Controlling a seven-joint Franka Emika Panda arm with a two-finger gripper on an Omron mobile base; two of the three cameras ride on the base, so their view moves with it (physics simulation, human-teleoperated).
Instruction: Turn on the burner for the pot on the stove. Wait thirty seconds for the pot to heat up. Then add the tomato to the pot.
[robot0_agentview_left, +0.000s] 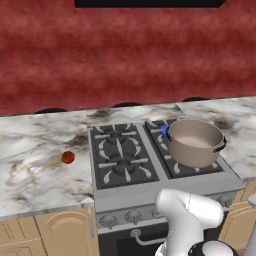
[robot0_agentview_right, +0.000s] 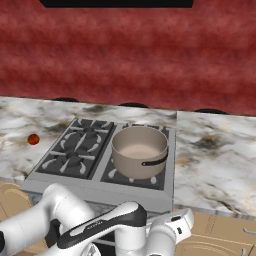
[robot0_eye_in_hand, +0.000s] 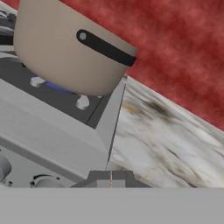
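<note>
The grey-tan pot (robot0_agentview_left: 195, 142) stands on the right side of the stove (robot0_agentview_left: 120, 155), with a pale, empty inside. A blue flame glow marks the burner (robot0_agentview_left: 164, 130) at the pot's rear left edge. On the marble counter left of the stove lies the tomato (robot0_agentview_left: 68, 157), small and red-orange. From the other side, the pot (robot0_agentview_right: 140, 150) sits right of centre and the tomato (robot0_agentview_right: 33, 139) far left. My gripper (robot0_eye_in_hand: 110, 178) is shut on nothing, low in front of the stove's right corner. It looks up at the pot (robot0_eye_in_hand: 65, 48), whose underside shows the burner's (robot0_eye_in_hand: 54, 86) blue glow.
Round knobs (robot0_agentview_left: 133, 216) and a bar handle (robot0_agentview_left: 145, 240) run along the stove front. Marble counter (robot0_agentview_right: 215, 150) extends right of the stove, and a red wall (robot0_agentview_left: 125, 55) backs it. My white arm (robot0_agentview_left: 190, 215) crosses low in front of the stove.
</note>
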